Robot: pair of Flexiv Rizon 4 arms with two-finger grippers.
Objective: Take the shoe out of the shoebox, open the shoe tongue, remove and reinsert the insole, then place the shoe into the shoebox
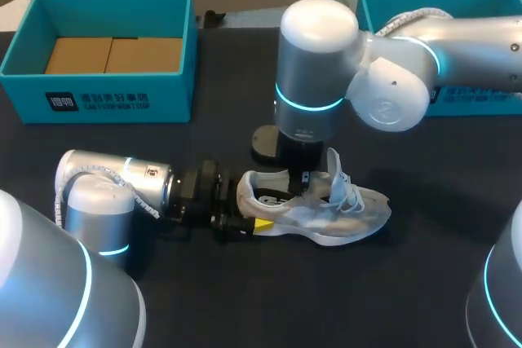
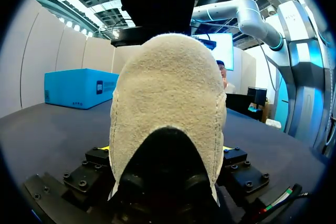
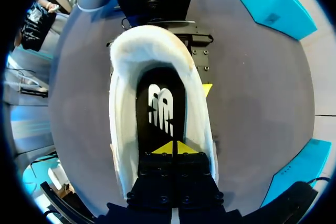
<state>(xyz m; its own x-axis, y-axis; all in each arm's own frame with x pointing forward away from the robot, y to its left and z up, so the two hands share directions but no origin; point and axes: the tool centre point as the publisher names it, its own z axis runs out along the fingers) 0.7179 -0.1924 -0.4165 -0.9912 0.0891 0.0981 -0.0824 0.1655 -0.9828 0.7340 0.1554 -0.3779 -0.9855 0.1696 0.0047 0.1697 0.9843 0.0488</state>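
- The shoe [image 1: 314,213] is lying on the bench [image 1: 367,299] outside the shoebox [image 1: 171,95].
- The left gripper [image 1: 251,208] is clamping its heel steady.
- The right gripper [image 3: 173,149], tips together, is meeting the insole [image 3: 160,108]; gentle pressure seems wise.

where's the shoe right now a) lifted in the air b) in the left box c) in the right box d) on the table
d: the shoe rests sole-down on the table, with the left gripper at its heel and the right gripper down in its opening.
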